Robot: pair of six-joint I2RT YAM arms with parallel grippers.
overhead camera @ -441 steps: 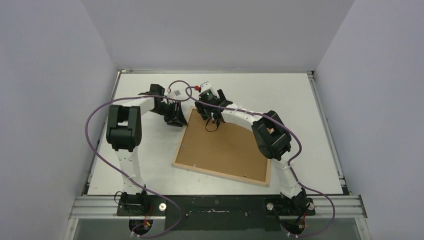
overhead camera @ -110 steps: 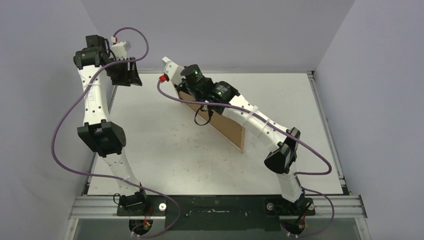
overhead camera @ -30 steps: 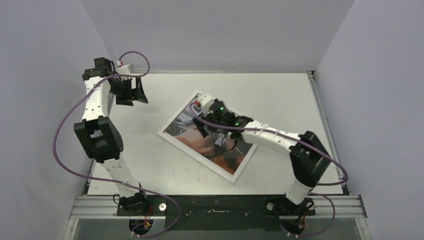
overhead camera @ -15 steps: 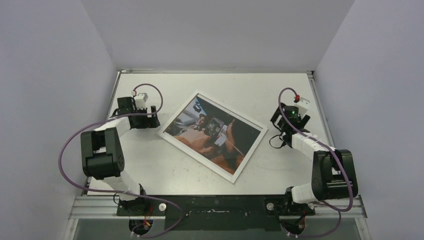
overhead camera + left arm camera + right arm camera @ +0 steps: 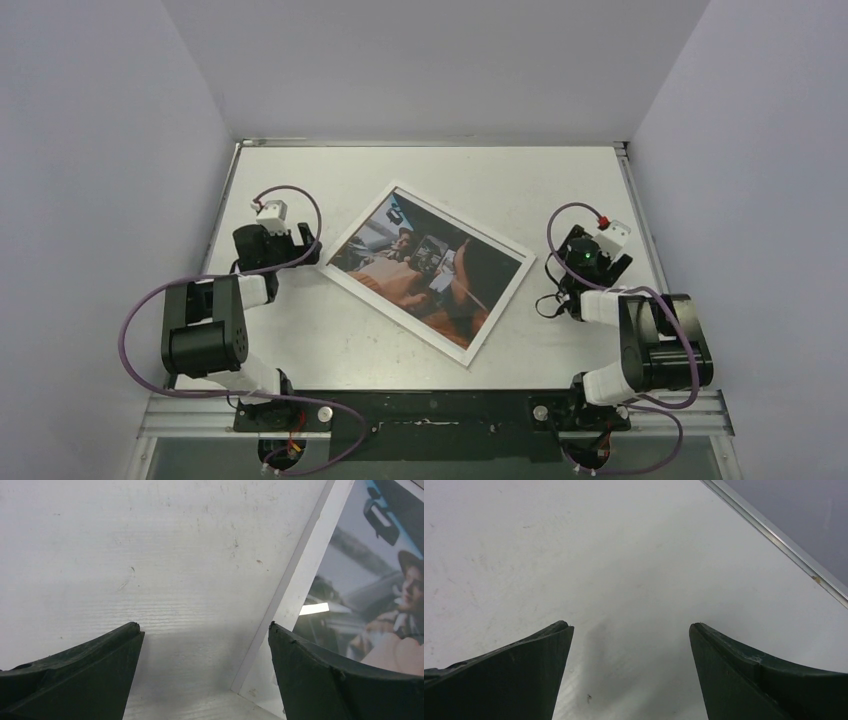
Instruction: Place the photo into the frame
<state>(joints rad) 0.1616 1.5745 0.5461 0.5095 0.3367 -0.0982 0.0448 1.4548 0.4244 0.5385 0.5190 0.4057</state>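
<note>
One photo (image 5: 425, 272): large glossy print, face up and flat on the table (image 5: 560, 180), about mid-table. It has a white border on all four sides, and the picture shows an orange-brown figure among dark and bluish patches. It is set askew, the long sides running from 10 o'clock toward 4 o'clock in the overhead view.

Frame: whether the print sits inside one cannot be told. In the left wrist view its outer edge shows only a thin grey side face against the table.

Two grippers, one on each side of the print:
- left gripper (image 5: 202, 627): at 9 o'clock of the photo, just beside its nearest corner. Jaws are spread wide and grip nothing. In the wrist view that corner lies in the gap, and the right-hand finger (image 5: 330, 680) overlaps the border. Contact cannot be told.
- right gripper (image 5: 631, 625): at 3 o'clock of the photo, apart from it with bare table between. Jaws are spread wide, with only scuffed table surface between the fingers. A metal rail (image 5: 774, 535) crosses at 1 to 2 o'clock of its wrist view.

Surroundings: purple cables (image 5: 130, 320) loop from each arm, and both arms are folded low at the table's sides, the print lying uncovered between them. Grey walls (image 5: 430, 70) close the table in at 9, 12 and 3 o'clock
</note>
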